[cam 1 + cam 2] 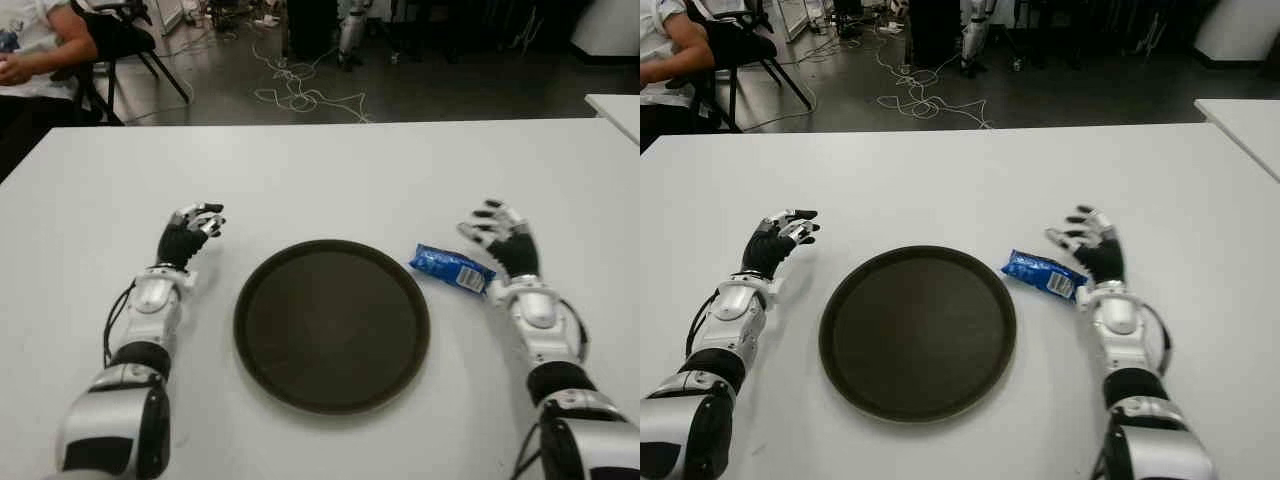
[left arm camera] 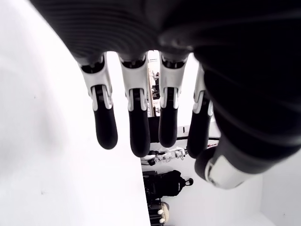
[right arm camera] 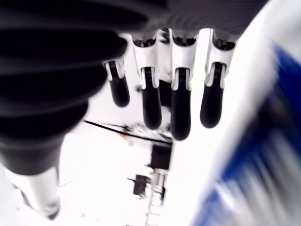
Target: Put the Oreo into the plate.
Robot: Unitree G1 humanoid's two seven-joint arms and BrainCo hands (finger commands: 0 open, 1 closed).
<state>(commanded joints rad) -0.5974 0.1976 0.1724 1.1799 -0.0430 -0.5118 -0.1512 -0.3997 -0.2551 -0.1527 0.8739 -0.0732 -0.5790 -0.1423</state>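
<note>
Though beside plate (image 1: 258,350), blue Oreo pkt (image 1: 452,267), flat, untouched.

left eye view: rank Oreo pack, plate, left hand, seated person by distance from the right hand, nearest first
1. Oreo pack: on the table just beside the open right hand, on its plate side.
2. Plate: empty, centred between the hands, past the pack.
3. Left hand: open, across the plate on the robot's left.
4. Seated person: beyond the table's far left corner.

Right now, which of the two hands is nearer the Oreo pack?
The right hand: the blue Oreo pack lies just beside it, right of the plate. The left hand is across the plate.
</note>
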